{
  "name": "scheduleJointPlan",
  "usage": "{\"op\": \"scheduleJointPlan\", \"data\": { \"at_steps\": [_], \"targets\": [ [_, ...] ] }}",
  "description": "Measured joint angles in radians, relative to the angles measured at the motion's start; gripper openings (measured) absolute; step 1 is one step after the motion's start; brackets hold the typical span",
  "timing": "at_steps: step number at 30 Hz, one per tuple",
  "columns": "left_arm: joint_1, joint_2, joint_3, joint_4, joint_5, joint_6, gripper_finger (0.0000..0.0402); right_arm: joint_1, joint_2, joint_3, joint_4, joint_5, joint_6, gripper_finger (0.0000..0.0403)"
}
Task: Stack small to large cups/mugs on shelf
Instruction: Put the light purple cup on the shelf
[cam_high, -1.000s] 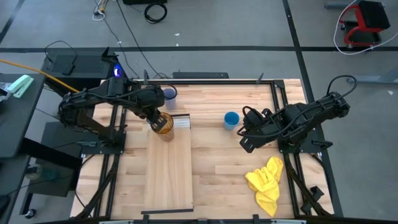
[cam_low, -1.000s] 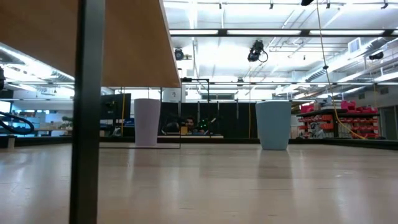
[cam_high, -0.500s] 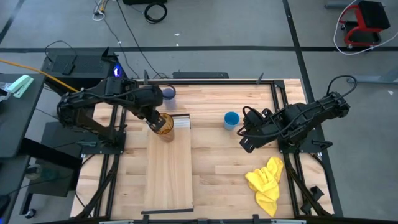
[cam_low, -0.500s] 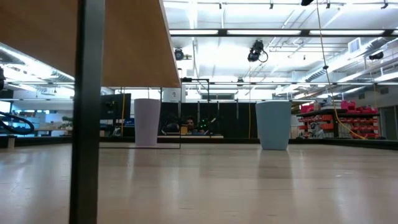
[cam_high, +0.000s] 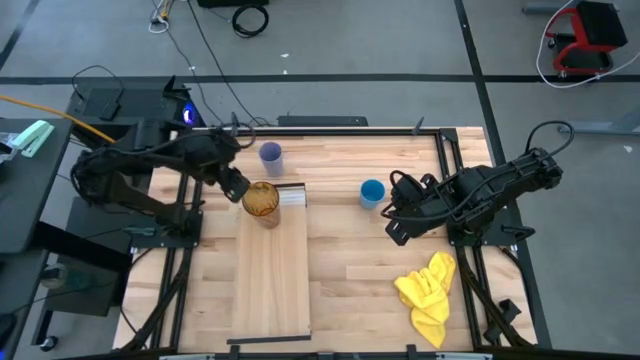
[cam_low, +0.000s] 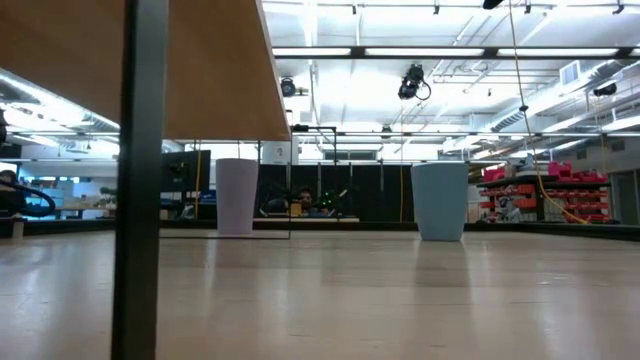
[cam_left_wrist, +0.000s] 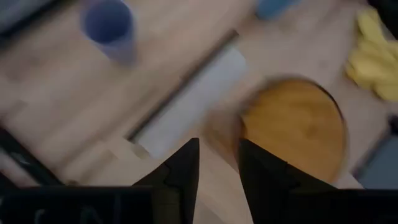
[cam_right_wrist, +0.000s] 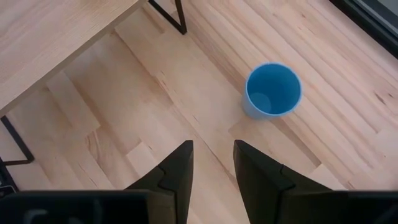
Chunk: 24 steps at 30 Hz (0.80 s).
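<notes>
The left tool (cam_high: 233, 184) is hovering just beside the amber tumbler (cam_high: 261, 200), its 2 fingers standing apart and pinching nothing, while the tumbler is standing upright on the shelf (cam_high: 271, 270) near its white strip (cam_high: 291, 196). The lavender cup (cam_high: 270, 154) is sitting on the counter (cam_high: 350, 260) just past that end. The right tool (cam_high: 392, 212) is waiting spread beside the blue cup (cam_high: 372, 192), with a yellow cloth (cam_high: 428, 290) lying nearer the counter's front edge.
</notes>
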Motion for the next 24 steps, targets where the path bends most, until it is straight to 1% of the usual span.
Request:
{"op": "scheduleJointPlan", "data": {
  "at_steps": [3, 5, 8, 16, 21, 24],
  "targets": [
    [0.037, -0.022, 0.000, 0.000, -0.134, 0.002, 0.0110, 0.000, 0.000, 0.000, 0.001, 0.001, 0.000, 0.0122],
    [0.080, -0.024, 0.000, 0.000, -0.204, 0.028, 0.0108, 0.000, 0.000, 0.000, 0.001, 0.001, 0.000, 0.0122],
    [0.179, -0.010, 0.000, 0.001, -0.214, 0.118, 0.0108, 0.000, 0.000, 0.000, 0.001, 0.001, 0.000, 0.0122],
    [0.470, 0.115, 0.000, 0.003, -0.073, 0.340, 0.0107, 0.000, 0.000, 0.000, 0.002, 0.002, -0.015, 0.0122],
    [0.620, 0.181, -0.002, 0.006, 0.138, 0.528, 0.0107, -0.025, 0.000, 0.000, 0.002, 0.005, -0.042, 0.0122],
    [0.675, 0.218, -0.002, 0.009, 0.202, 0.617, 0.0112, -0.061, 0.000, 0.000, 0.003, 0.005, -0.067, 0.0122]
  ]
}}
